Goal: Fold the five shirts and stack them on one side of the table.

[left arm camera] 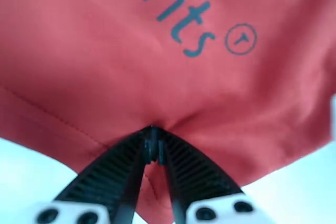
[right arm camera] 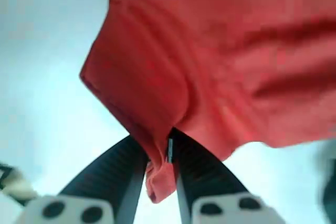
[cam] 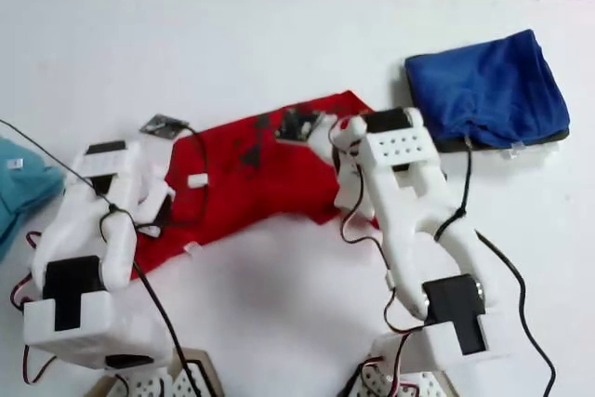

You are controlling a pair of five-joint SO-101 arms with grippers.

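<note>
A red shirt [cam: 251, 183] lies spread across the middle of the white table [cam: 279, 44], between the two arms. My left gripper [left arm camera: 152, 148] is shut on the red shirt's edge, with cloth pinched between its black fingers [left arm camera: 115, 169]. In the high view that gripper [cam: 153, 216] sits at the shirt's left side. My right gripper [right arm camera: 167, 156] is shut on a fold of the red shirt [right arm camera: 220, 66], at the shirt's right side [cam: 339, 169]. A folded blue shirt [cam: 488, 90] rests at the back right. A teal shirt [cam: 19, 188] lies at the left edge.
Both white arms [cam: 409, 220] stand at the near edge with black cables trailing beside them. A small dark tag [cam: 164, 125] lies just behind the red shirt's left corner. Bare table stretches along the back and front centre.
</note>
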